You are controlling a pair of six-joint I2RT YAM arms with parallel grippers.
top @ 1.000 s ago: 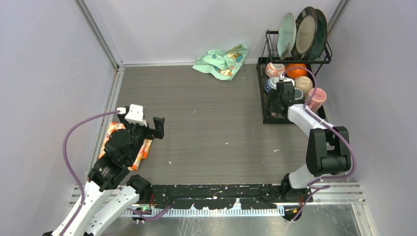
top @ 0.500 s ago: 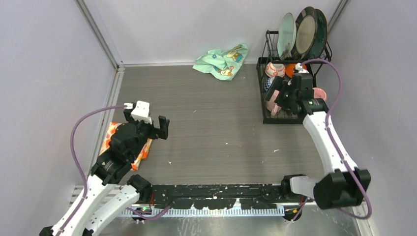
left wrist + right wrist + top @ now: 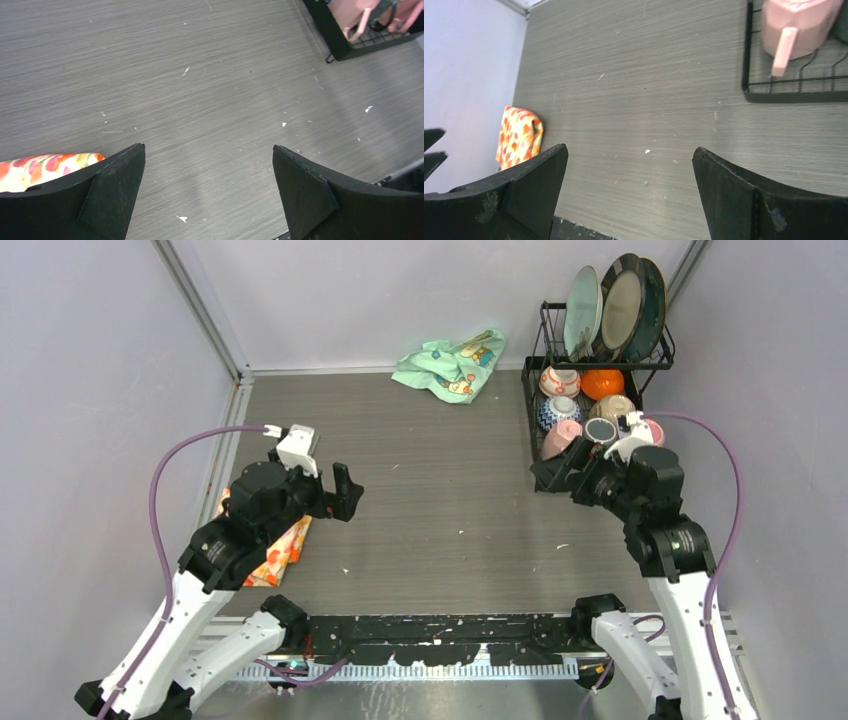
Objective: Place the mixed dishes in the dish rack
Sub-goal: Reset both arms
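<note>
The black wire dish rack (image 3: 528,390) stands at the back right. Its upper shelf holds a pale green plate (image 3: 581,312), a dark-rimmed beige plate (image 3: 620,305) and a dark blue-green plate (image 3: 654,310). In the lower basket lie a white-and-red bowl (image 3: 558,381), an orange bowl (image 3: 602,384), a blue patterned bowl (image 3: 556,412), a pink cup (image 3: 561,438) and a dark green cup (image 3: 600,430). My right gripper (image 3: 555,475) is open and empty at the rack's near left corner; its wrist view shows the pink cup (image 3: 796,22). My left gripper (image 3: 335,490) is open and empty over bare table.
A mint-green cartoon-print cloth (image 3: 452,362) lies at the back centre. An orange floral cloth (image 3: 285,550) lies under my left arm and also shows in the right wrist view (image 3: 519,135). Purple-grey walls close in the left, back and right sides.
My right gripper has pulled back out of the rack's basket toward the near side, open and empty. My left gripper has moved a little to the right and away from me.
</note>
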